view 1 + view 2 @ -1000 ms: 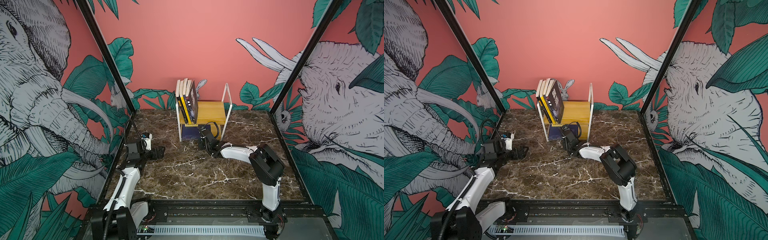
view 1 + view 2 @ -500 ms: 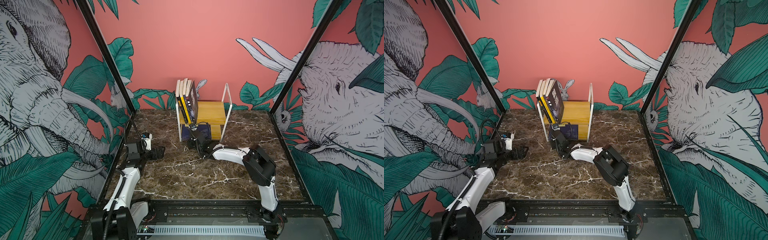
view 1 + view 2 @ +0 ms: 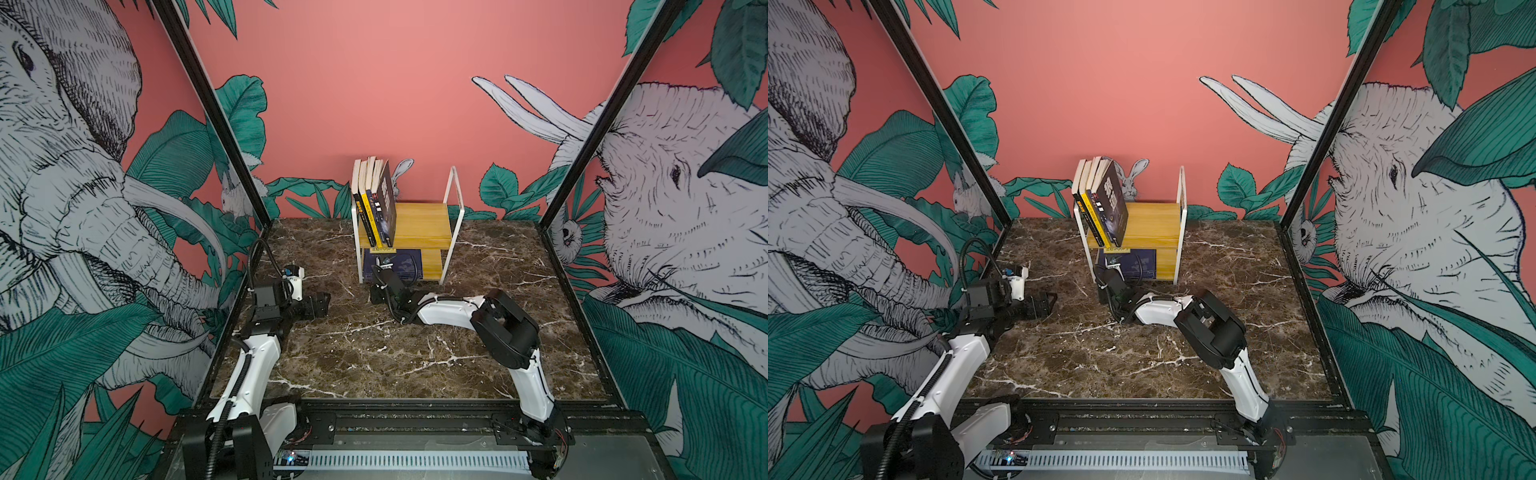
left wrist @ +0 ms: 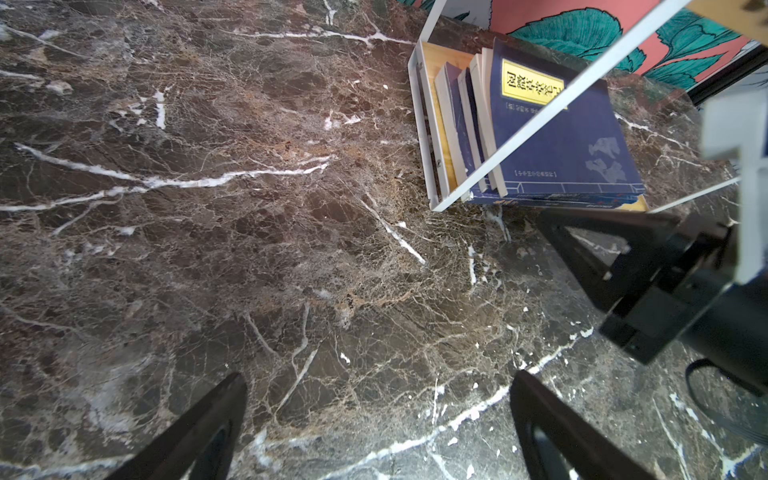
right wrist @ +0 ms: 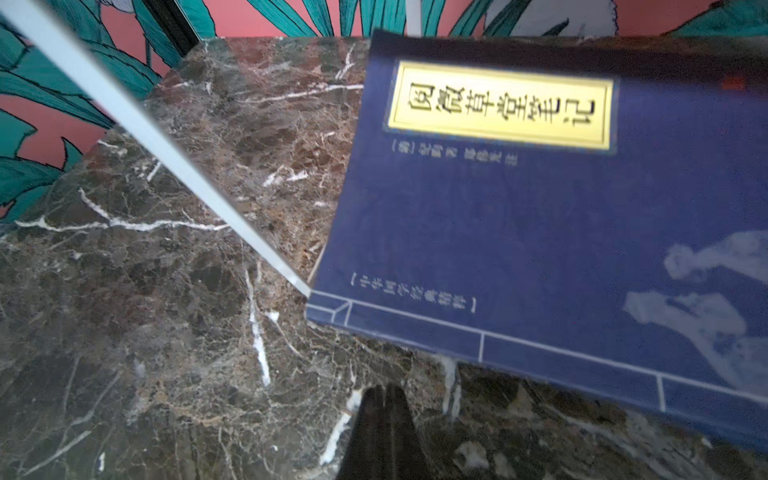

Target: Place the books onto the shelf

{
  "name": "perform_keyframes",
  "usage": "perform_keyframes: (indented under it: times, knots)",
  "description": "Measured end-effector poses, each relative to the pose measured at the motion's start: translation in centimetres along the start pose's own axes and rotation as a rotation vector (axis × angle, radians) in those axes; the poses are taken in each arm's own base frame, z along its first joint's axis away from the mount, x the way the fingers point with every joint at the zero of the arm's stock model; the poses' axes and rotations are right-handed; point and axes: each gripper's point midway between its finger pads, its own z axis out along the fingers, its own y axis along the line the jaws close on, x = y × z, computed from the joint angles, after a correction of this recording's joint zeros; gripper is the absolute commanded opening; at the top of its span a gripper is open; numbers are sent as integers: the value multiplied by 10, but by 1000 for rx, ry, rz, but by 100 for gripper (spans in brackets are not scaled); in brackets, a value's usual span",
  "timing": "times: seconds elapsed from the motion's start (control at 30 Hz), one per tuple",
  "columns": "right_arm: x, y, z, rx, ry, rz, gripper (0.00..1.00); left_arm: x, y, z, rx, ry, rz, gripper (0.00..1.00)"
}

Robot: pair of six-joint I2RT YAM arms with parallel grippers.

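Now the right claw [image 3: 380, 267], pressed together, is sliding leftward along the lower tier of the shelf [image 3: 422, 226], seemingly squaring the navy books [image 4: 561, 141] there; the left claw [image 4: 376, 386] is idling spread, so shelving is nearly finishing.

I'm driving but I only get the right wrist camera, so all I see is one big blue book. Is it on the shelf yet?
Observer: Yes, the blue book tops a flat stack of navy books on the lower board of the shelf.
Operator: Anything on the top board?
Observer: Several standing books, leaning on the left end frame.
Operator: Where's my other hand?
Observer: The left hand is open near the left edge of the table, apart from the shelf.
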Motion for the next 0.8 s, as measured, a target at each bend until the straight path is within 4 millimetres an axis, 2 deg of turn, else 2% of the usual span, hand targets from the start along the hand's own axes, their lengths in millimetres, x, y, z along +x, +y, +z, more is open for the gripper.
perform_keyframes:
  times: [0.17, 0.63, 0.8]
  knots:
    - [8, -2, 3, -42, 21, 38, 0, 0, 0, 0, 1, 0, 0, 99]
    - [-18, 11, 10, -135, -13, 108, 0, 0, -1, 0, 2, 0, 1, 99]
    - [-22, 8, 13, -141, -13, 126, 0, 0, -1, 0, 3, 0, 1, 99]
